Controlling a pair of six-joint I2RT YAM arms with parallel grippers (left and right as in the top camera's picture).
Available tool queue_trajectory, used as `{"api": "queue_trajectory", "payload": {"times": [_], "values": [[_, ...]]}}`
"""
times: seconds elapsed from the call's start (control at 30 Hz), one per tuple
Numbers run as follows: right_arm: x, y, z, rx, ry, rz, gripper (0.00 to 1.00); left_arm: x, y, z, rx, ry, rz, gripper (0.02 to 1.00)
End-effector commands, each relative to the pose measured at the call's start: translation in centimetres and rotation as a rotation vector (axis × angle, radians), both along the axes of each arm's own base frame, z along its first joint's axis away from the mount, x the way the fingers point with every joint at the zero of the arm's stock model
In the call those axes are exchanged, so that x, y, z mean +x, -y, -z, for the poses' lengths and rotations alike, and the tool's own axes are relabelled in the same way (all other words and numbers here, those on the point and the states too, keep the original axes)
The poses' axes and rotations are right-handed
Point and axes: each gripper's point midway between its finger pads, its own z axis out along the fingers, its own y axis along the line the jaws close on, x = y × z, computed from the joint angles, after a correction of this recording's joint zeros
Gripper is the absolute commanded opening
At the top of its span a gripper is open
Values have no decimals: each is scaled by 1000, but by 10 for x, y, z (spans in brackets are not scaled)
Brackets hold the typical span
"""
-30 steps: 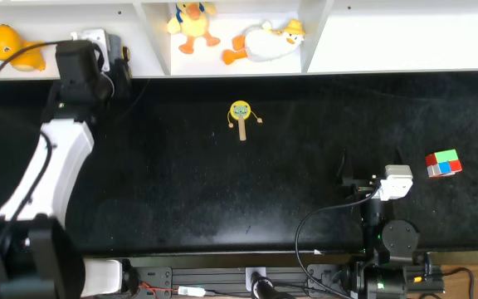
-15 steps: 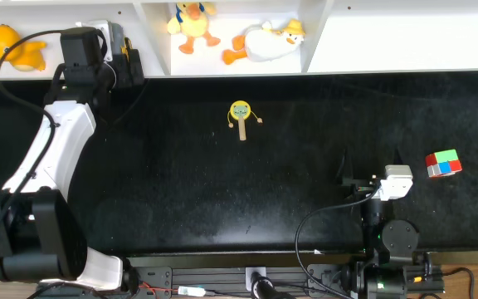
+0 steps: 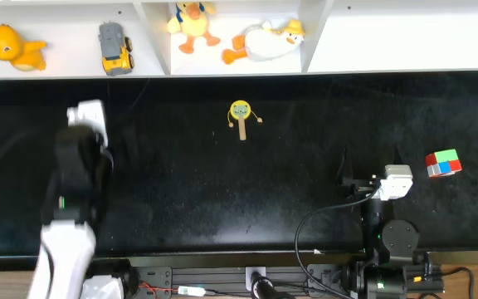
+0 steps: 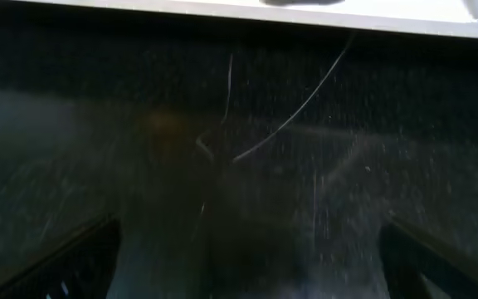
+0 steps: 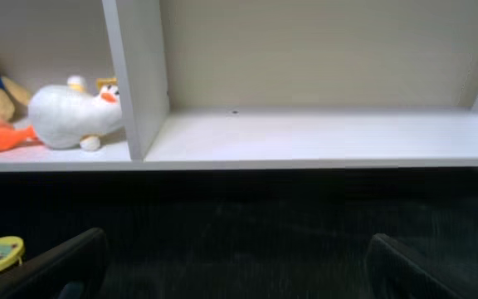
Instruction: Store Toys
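While both arms hang back from the toys, you've got two pieces left out on the black table (image 3: 181, 191). The yellow paddle toy (image 3: 241, 116) lies flat near the middle, short of the shelf (image 3: 388, 50), and the colour cube (image 3: 443, 163) sits off at the right side, near the right arm.

Your left pincer (image 4: 251, 270) is released, fingers spread wide over bare table with nothing between them. Your right pincer (image 5: 235, 278) is released too, empty, raised and facing the shelf's vacant right compartment.

Already up there: the orange duck (image 3: 11, 46) with the toy truck (image 3: 114, 46) beside it, then the yellow plush duck (image 3: 191, 21) and the white plush duck (image 3: 264, 40) together in the middle compartment.

Now, the paddle toy. Expect it to be very light and stiff, a round head on a thin stick. There look to be two little beads dangling at its sides, though it's too small here to be sure. It lies low, so you'll want the fingertips right down at the table. I'd close across the stick just under the head and watch that it doesn't swivel in the grip.

The cube should be the easier one: rigid, blocky and light, but smooth-faced, so likely slippery. Square the jaws to two opposite flat faces at mid-height, never the corners, or it may squirt out.
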Motion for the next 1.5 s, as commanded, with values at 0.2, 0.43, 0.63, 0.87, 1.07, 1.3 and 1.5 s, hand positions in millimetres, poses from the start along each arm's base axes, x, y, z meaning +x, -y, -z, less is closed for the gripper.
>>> {"api": "queue_trajectory", "payload": {"times": [0.2, 0.43, 0.63, 0.87, 1.07, 1.3, 1.5], "values": [[0, 0, 4, 5, -3, 3, 996, -36, 48, -35, 130, 422, 371, 998], [0, 0, 4, 5, -3, 3, 996, -53, 50, -42, 175, 654, 364, 998], [0, 0, 4, 5, -3, 3, 993, -61, 47, -22, 141, 593, 327, 998], [0, 0, 4, 5, -3, 3, 996, -61, 36, -21, 105, 586, 236, 998], [0, 0, 4, 5, -3, 3, 996, -62, 51, -21, 78, 592, 288, 998], [0, 0, 4, 5, -3, 3, 996, -62, 57, -22, 68, 597, 317, 998], [0, 0, 4, 5, -3, 3, 996, -62, 56, -22, 69, 597, 313, 998]]}}
